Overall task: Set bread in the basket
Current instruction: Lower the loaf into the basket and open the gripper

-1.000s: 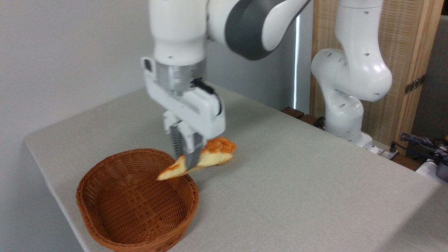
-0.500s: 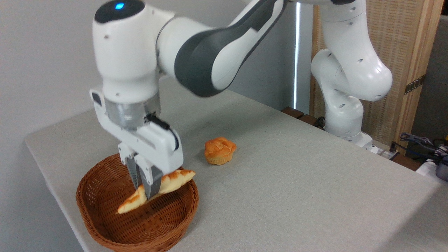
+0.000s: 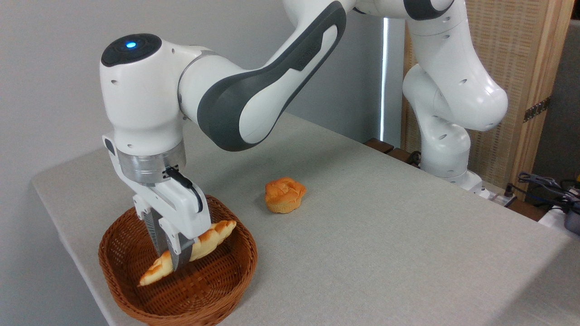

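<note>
We saw the hand (image 3: 174,260) starting to open around the bread (image 3: 206,239), approx. mid-length, fingers pointing down into the basket (image 3: 226,292). The loaf sat tilted w/ its lower left tip down inside the basket & its upper right tip up near rim level; we couldn't tell if the low tip touched the weave. Basket stood at the counter's (image 3: 385,235) near-left corner. A small round orange bun (image 3: 284,194) lay on the counter, well apart, to the right & behind the basket.
</note>
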Robot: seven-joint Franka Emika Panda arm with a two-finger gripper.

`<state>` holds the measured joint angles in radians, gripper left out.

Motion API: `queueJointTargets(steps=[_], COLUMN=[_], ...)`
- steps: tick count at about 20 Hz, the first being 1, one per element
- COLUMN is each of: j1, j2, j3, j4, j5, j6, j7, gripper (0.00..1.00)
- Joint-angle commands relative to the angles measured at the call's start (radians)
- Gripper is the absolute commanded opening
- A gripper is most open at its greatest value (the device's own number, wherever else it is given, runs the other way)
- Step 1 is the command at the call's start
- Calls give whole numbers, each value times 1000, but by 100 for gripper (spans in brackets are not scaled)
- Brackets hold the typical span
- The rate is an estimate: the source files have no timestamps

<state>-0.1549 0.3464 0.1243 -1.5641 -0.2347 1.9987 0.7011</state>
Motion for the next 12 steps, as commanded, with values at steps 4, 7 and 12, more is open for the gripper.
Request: queueJointTargets(steps=[4,7,12], j1=[1,1,14], j2=[-3,-4,-26], j3=[8,15,17], j4=[39,41,87], j5=[-5,-3,34], j6=[-1,-9,-106], j7=[-9,-6,-5], gripper=[100,100,100])
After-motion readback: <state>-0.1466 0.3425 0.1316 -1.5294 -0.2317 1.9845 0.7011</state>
